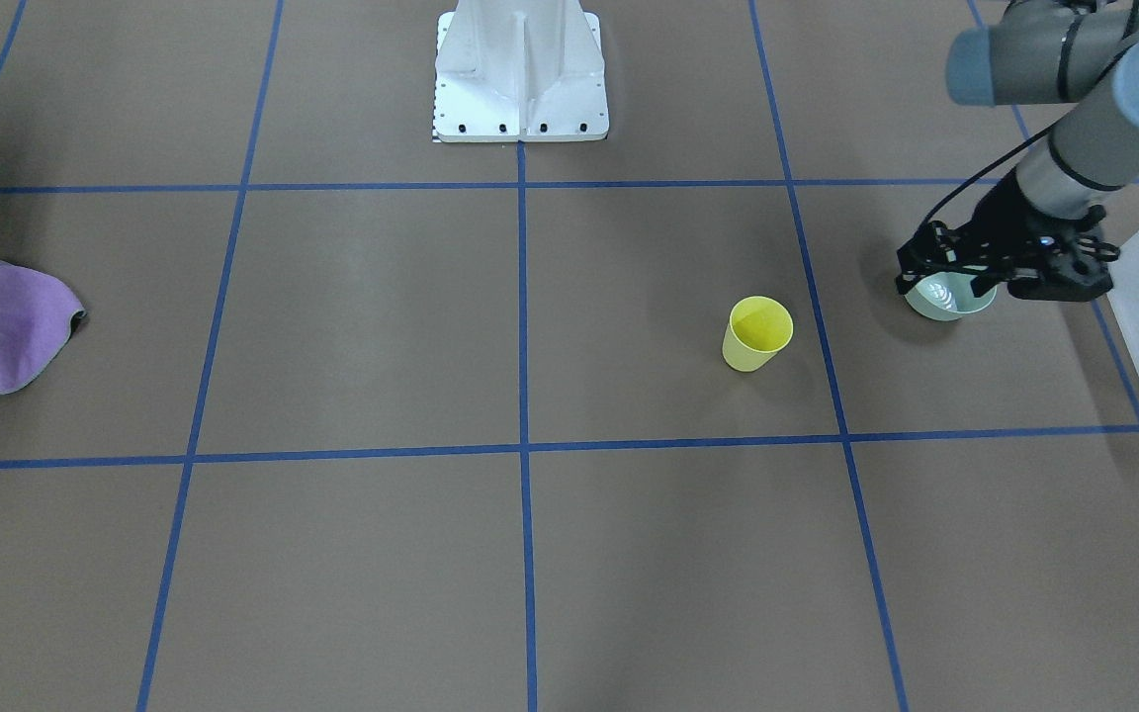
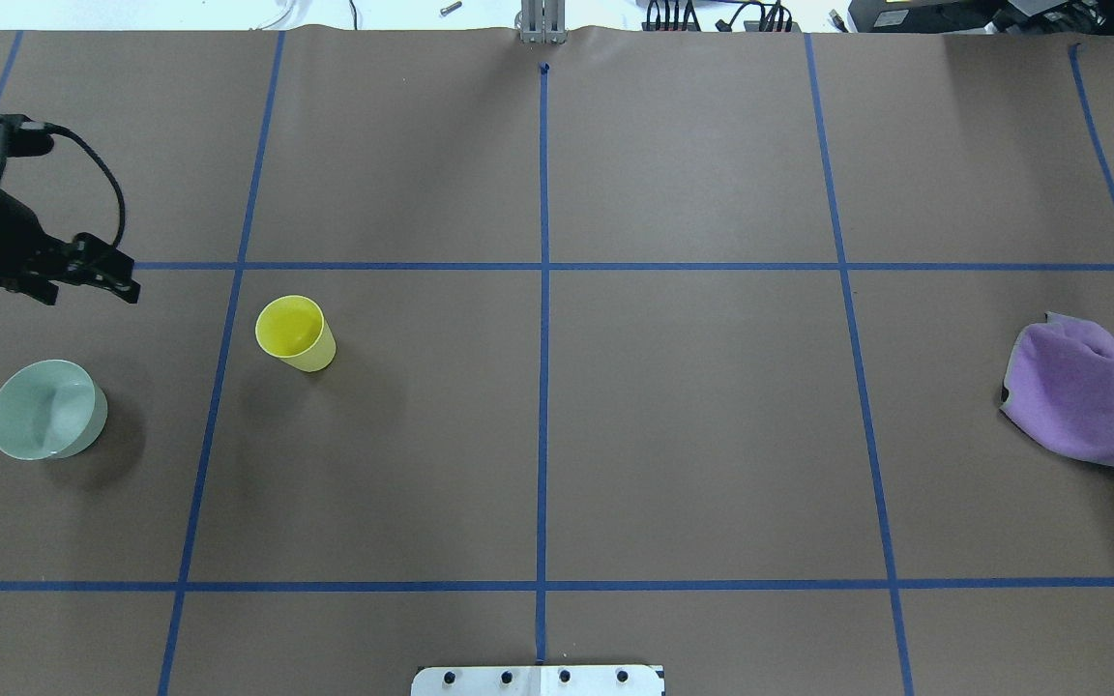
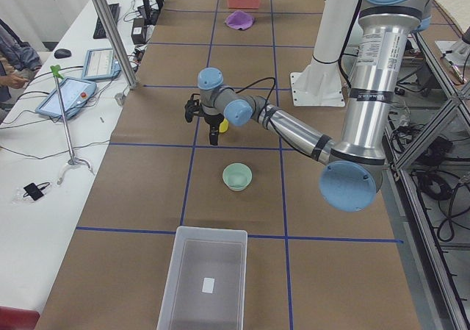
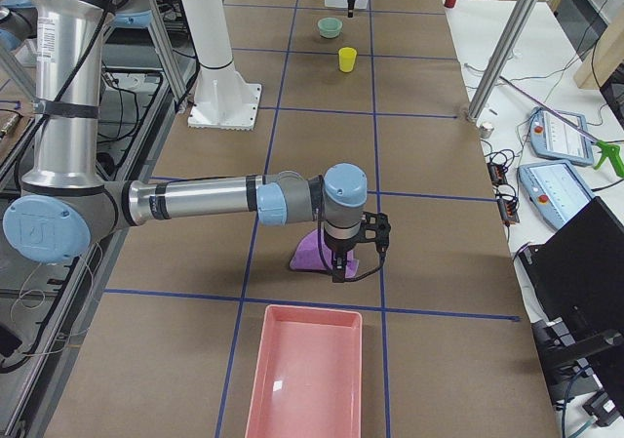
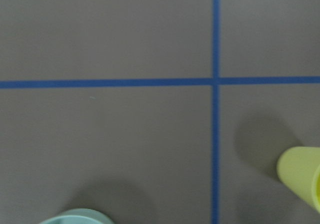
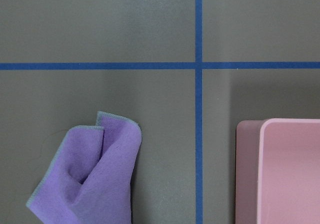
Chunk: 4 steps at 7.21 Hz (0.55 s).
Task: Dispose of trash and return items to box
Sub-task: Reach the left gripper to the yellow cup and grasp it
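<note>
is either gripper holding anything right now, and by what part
Nothing is held. The left gripper hangs clear of the bowl and cup; the purple cloth lies loose near the right gripper.

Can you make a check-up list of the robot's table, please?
Surface: brown table, blue tape grid.
Job's things: yellow tumbler and pale-green bowl upright, apart; translucent box holds neither.
Clutter: purple cloth crumpled near pink tray.
Grippers: left gripper above table near bowl; right gripper over cloth; both jaws open.
Cables: black cable loops at left wrist.
Surroundings: white pedestal; tablets on side bench.
</note>
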Each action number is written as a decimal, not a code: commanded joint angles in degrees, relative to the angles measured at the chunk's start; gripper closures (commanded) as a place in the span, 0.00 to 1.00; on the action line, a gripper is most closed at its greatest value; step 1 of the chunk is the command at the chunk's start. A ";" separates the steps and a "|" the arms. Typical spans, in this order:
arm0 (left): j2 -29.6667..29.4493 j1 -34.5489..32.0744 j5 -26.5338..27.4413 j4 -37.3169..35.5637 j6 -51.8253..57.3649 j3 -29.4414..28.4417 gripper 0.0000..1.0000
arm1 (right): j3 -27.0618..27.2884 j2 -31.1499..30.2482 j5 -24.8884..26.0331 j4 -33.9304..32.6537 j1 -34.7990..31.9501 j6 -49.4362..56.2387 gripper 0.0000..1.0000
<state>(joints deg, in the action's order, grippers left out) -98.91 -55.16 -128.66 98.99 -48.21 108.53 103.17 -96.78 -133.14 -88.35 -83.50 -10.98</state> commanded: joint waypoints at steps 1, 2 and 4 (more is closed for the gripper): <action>-5.56 9.14 4.97 -0.12 -10.37 -1.12 0.02 | -0.08 0.02 -0.54 0.02 0.18 0.08 0.00; -6.02 9.54 5.08 -0.12 -10.68 -1.74 0.03 | -0.08 0.02 -0.54 0.02 0.27 0.08 0.00; -8.91 9.54 5.09 0.15 -10.24 -5.50 0.05 | -0.25 -0.07 -0.54 0.02 0.36 0.08 0.00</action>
<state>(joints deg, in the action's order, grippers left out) -105.67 -45.84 -123.67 98.97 -58.36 105.62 102.98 -96.78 -133.67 -88.33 -83.20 -10.86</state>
